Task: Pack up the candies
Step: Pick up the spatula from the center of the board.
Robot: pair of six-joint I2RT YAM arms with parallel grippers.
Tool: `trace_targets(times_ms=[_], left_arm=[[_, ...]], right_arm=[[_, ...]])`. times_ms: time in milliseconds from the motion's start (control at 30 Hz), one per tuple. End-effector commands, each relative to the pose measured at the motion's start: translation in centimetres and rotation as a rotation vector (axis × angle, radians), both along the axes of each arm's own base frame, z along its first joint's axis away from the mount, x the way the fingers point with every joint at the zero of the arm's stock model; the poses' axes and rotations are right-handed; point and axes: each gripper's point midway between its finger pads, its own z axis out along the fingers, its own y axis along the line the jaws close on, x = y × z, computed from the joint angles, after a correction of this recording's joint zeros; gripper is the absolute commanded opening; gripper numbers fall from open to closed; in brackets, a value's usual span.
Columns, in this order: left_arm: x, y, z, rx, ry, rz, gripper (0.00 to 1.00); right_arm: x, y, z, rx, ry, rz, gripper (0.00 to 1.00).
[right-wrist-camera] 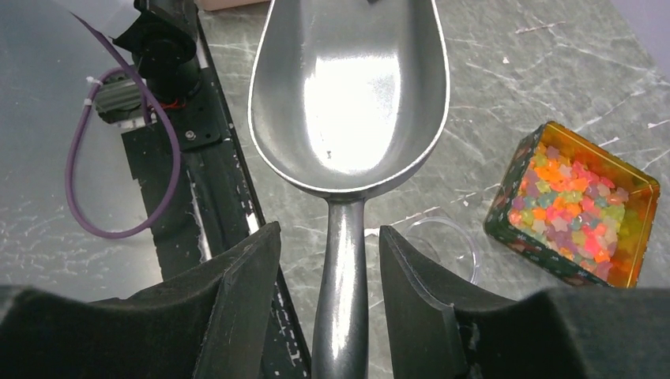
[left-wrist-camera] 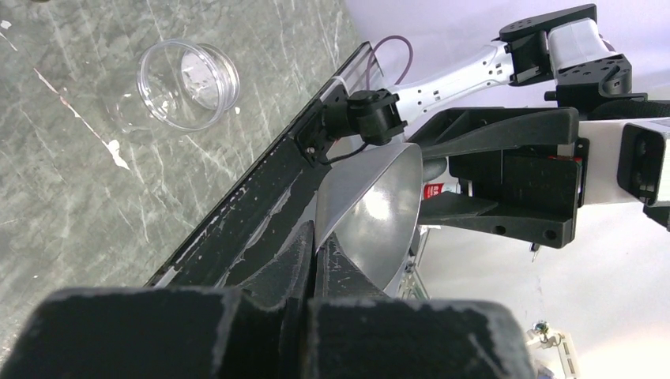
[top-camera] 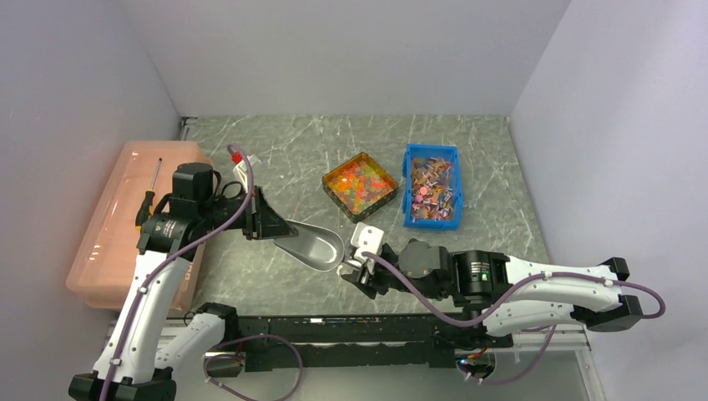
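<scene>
Left gripper [left-wrist-camera: 316, 251] clamped shut on front lip of scoop [right-wrist-camera: 348, 103], apparently to offer handle to other arm. Right gripper [right-wrist-camera: 328, 260] fingers spread wide, one each side of scoop handle, not gripping; contact cannot be confirmed. Scoop bowl empty. Candies in orange tin [right-wrist-camera: 499, 212], beyond scoop on far side from arm bases, apart from it. Clear cup [left-wrist-camera: 188, 79] just beside scoop handle, partly cut off by right finger, barely discernible from above. Blue bin [top-camera: 432, 222] beyond scoop past tin, contents unclear
</scene>
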Motion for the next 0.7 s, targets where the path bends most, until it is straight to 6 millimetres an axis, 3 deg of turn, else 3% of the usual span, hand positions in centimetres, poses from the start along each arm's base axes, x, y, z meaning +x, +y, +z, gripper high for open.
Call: trace_targets(times_ms=[0,667], left_arm=[[-0.1,-0.1,1.7,-0.036,-0.06,-0.007,0.0],[-0.9,-0.2,1.5,-0.048,-0.053,-0.044,0.0]], right_arm=[[0.5,0.6,1.4,0.047,-0.004,-0.042,0.51],[1.7,1.9,1.4,0.034,-0.093,-0.064,0.33]])
